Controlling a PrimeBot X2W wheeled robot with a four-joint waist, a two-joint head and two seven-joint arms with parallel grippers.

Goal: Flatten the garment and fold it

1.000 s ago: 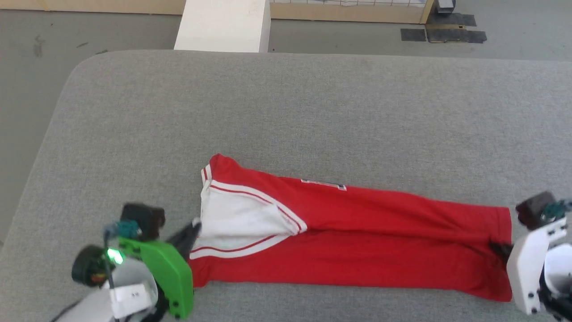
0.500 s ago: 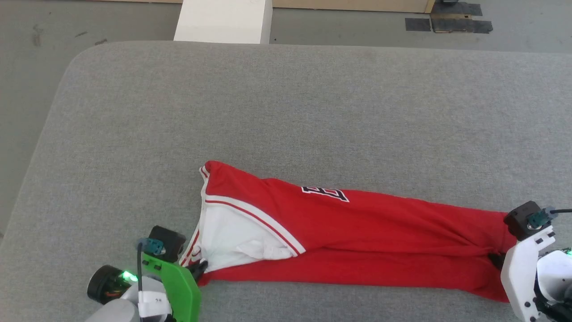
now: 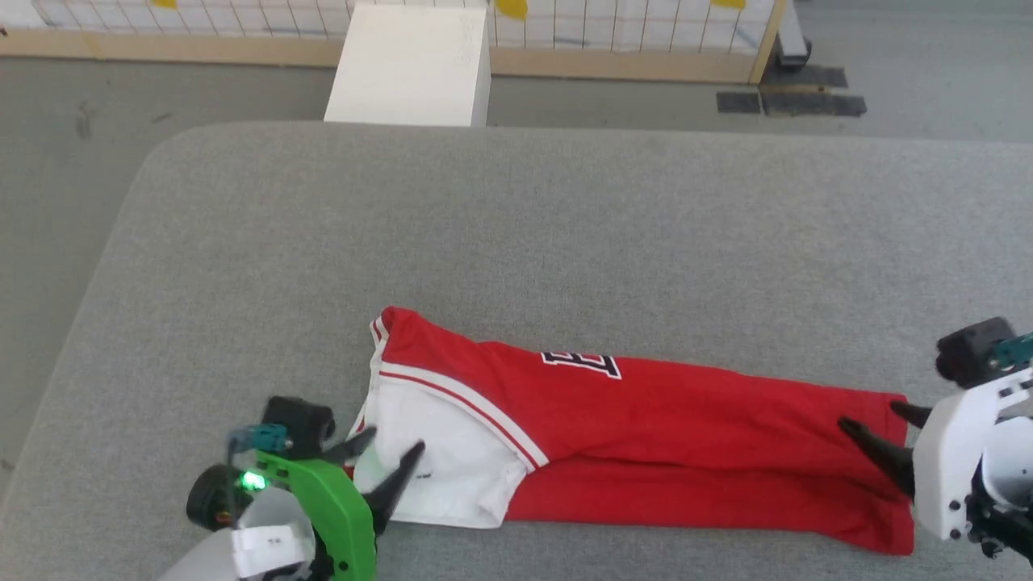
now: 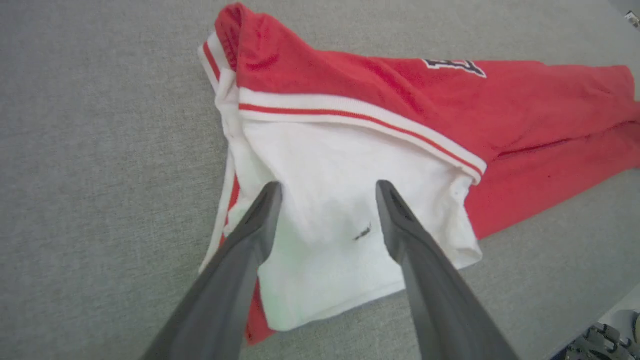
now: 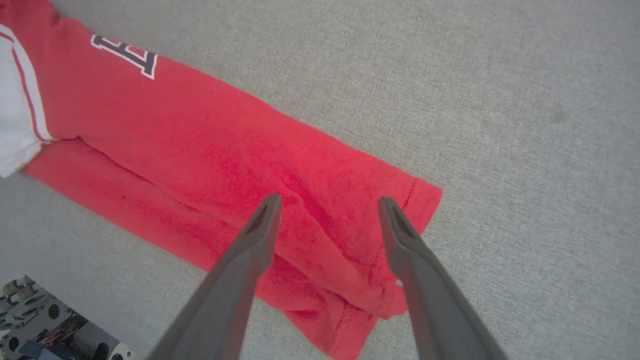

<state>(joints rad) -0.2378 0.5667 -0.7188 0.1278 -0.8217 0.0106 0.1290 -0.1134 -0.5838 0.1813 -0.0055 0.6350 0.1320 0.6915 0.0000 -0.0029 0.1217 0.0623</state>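
both grippers just let go: left gripper [image 3: 397,438] now spread wide over the white sleeve [image 3: 452,476], right gripper [image 3: 867,412] wide over the hem [image 3: 897,516], neither holding cloth. garment [image 3: 662,436] lies as a long folded band at 6 o'clock on the tabletop [image 3: 516,226] (lengthwise fold looks set; cross-fold probably remains).

Lab: grey padded table [image 3: 565,226], gridded board [image 3: 629,20] behind.

Our left hand [image 4: 328,186] rises from six o'clock, its two dark fingers spread wide with nothing pinched between them. The tips stand over the white sleeve [image 4: 325,150] of the garment [image 4: 400,90]. Its red body runs off toward two o'clock, emblem [image 4: 455,66] near one o'clock. Grey worktop [image 4: 100,150] lies at nine o'clock.
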